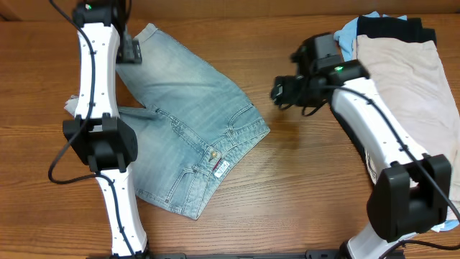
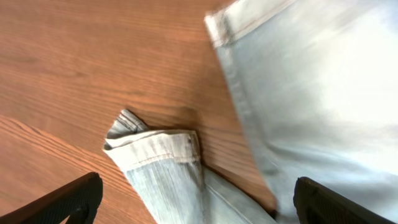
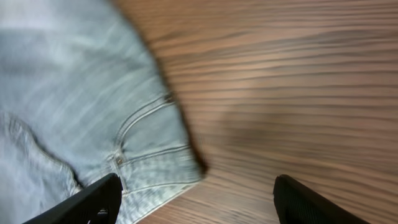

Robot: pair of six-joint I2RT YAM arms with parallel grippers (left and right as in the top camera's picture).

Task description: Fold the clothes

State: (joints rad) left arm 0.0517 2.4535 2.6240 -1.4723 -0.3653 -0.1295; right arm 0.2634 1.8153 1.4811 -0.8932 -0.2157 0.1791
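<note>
The light denim shorts (image 1: 188, 119) lie spread flat on the wooden table, waistband and button toward the lower right. My left gripper (image 1: 130, 50) hangs open over the far leg of the shorts. In the left wrist view a cuffed hem (image 2: 155, 148) lies between its fingers (image 2: 74, 198), with the other leg (image 2: 317, 93) to the right; the left gripper (image 2: 198, 186) holds nothing. My right gripper (image 1: 282, 90) is open above bare table, just right of the waistband corner. The right wrist view shows the right gripper (image 3: 198, 183) with the shorts (image 3: 74, 93) at its left and nothing held.
A pile of other clothes sits at the far right: a beige garment (image 1: 406, 79) on top, a black one (image 1: 395, 29) and a sky-blue one (image 1: 348, 32) behind it. Bare wood (image 1: 302, 173) lies between the shorts and the pile.
</note>
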